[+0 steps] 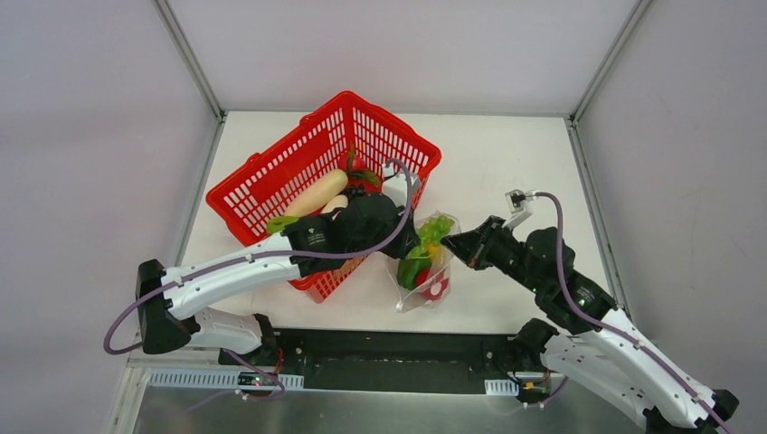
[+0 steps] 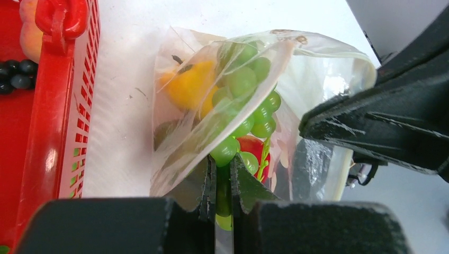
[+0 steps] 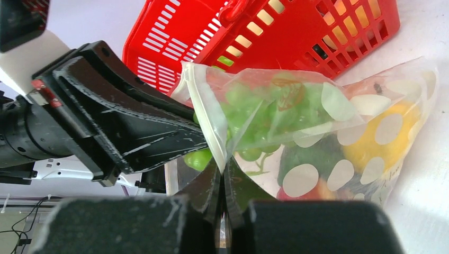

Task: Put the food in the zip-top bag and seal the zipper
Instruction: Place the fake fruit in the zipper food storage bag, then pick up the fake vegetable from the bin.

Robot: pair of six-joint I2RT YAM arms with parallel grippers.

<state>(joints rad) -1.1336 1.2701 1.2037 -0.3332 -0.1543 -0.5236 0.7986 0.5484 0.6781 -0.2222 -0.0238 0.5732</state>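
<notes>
The left claw [image 2: 223, 182] is closed narrow on the green grapes, at the mouth of the zip-top bag [image 2: 212, 132]. Their stem end is pinched directly between its tips, and one grape of the green grapes [image 2: 241, 100] is pressed just beside the pinch. The right claw [image 3: 223, 177] is shut just as narrow on the same bag, at the end of the zipper [image 3: 205, 114] nearest its tips. From there the whitish strip runs straight ahead and leans toward the left claw.

The two claws face each other across the mouth of the bag and both touch it, so neither arm is nearer. The long axis of the zipper is judged to lie roughly along the line between them, and the sealing stroke would have to follow that line. The mouth is judged not yet pressed shut, since the film bulges open between the claws.

Just beyond both sets of tips the food is seen inside the pouch, with the grapes uppermost and a yellow fruit [image 3: 381, 137] deeper in. From above, the loaded pouch is seen sagging onto the counter [image 1: 506, 163] on the side toward the arm bases.

Beyond the left claw stands the red basket [image 2: 53, 116], with dark grapes [image 2: 16, 74] in it.
</notes>
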